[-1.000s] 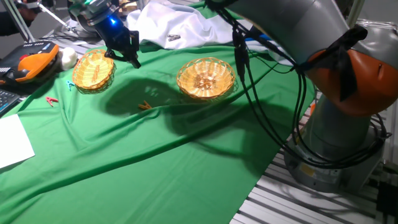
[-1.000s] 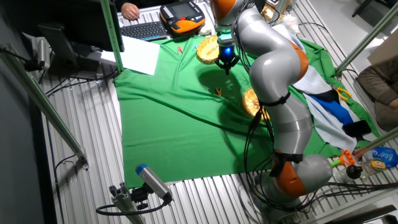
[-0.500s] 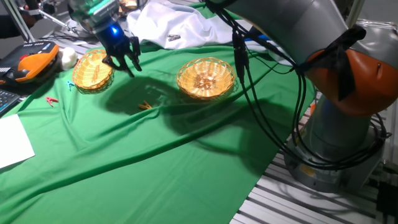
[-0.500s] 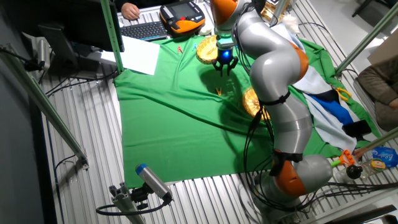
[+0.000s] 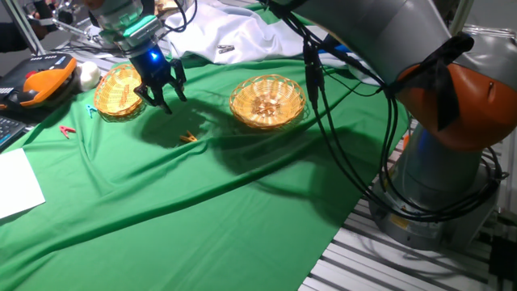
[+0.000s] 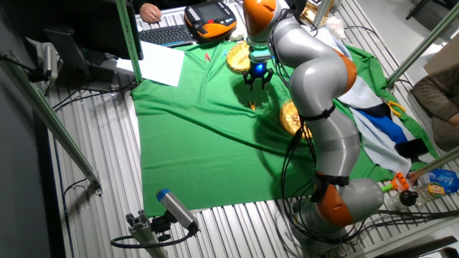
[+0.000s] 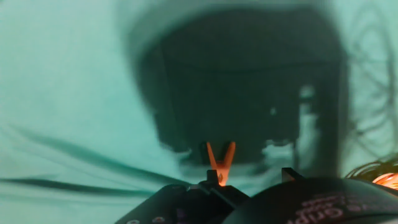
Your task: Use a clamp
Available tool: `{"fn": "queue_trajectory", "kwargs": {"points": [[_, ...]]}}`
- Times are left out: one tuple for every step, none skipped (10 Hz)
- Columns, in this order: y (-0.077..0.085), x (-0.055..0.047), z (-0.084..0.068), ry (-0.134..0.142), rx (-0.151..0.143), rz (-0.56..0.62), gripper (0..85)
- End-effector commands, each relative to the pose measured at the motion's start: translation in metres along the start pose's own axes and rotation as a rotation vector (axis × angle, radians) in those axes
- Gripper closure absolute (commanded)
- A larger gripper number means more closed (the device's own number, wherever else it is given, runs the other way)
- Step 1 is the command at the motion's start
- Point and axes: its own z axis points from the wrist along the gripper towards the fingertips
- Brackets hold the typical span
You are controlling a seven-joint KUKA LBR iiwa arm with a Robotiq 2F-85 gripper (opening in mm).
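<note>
The clamp (image 5: 188,137) is a tiny yellow-orange clip lying on the green cloth between the two wicker baskets. It also shows in the other fixed view (image 6: 252,106), and low in the middle of the hand view (image 7: 219,163), inside the arm's shadow. My gripper (image 5: 164,102) hangs above the cloth, up and left of the clamp and beside the left basket (image 5: 121,89). Its fingers are spread and hold nothing. In the other fixed view the gripper (image 6: 257,82) is just above the clamp, apart from it.
A second wicker basket (image 5: 268,101) stands right of the clamp. A small red clip (image 5: 68,129) lies at the cloth's left edge. White paper (image 5: 16,182), an orange pendant (image 5: 40,85) and white fabric (image 5: 222,36) border the cloth. Black cables (image 5: 323,105) hang over the right side.
My gripper has moved from above the left basket's edge down and toward the clamp, opening as it went. The clamp and baskets have not moved.
</note>
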Motion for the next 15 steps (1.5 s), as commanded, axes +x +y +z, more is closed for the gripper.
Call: {"fn": "queue_trajectory", "kwargs": {"points": [[0.001,0.001,-0.001,0.003,0.003,0.002,34.0],[0.001,0.001,-0.001,0.005,0.016,0.029,34.0],[0.001,0.001,-0.001,0.011,-0.004,0.037,34.0],[0.001,0.001,-0.001,0.036,-0.029,0.040,17.0],[0.001,0.001,-0.001,0.058,-0.020,0.047,17.0],[0.001,0.001,-0.001,0.080,-0.004,0.046,17.0],[0.001,0.001,-0.001,0.089,-0.001,0.045,34.0],[0.001,0.001,-0.001,0.088,-0.004,0.040,34.0],[0.002,-0.003,0.004,0.077,-0.005,0.032,34.0],[0.005,-0.010,0.019,0.055,-0.018,0.025,34.0],[0.007,-0.014,0.033,0.036,-0.032,0.019,34.0],[0.010,-0.017,0.043,0.020,-0.042,0.020,17.0],[0.013,-0.016,0.052,0.003,-0.044,0.021,17.0],[0.015,-0.014,0.062,-0.010,-0.049,0.021,17.0],[0.016,-0.012,0.068,-0.021,-0.051,0.021,17.0]]}}
